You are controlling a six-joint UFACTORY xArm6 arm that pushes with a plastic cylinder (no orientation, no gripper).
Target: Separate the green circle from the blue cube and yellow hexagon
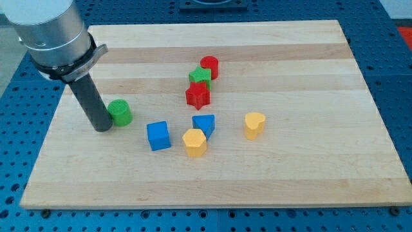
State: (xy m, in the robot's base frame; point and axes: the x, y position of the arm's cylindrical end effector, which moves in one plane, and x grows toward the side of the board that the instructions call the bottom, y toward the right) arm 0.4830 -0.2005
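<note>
My tip [103, 127], a bare rod holding nothing, is resting near the tabletop's left edge, touching the green circle [120, 112] on its left; the blue cube [158, 136] and yellow hexagon [194, 142] are sitting apart, toward the bottom edge's middle.

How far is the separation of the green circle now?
Mostly done: the green circle lies apart from the blue cube and yellow hexagon. In hand: my tip touches its left side. Left: perhaps only widening the gap.
</note>
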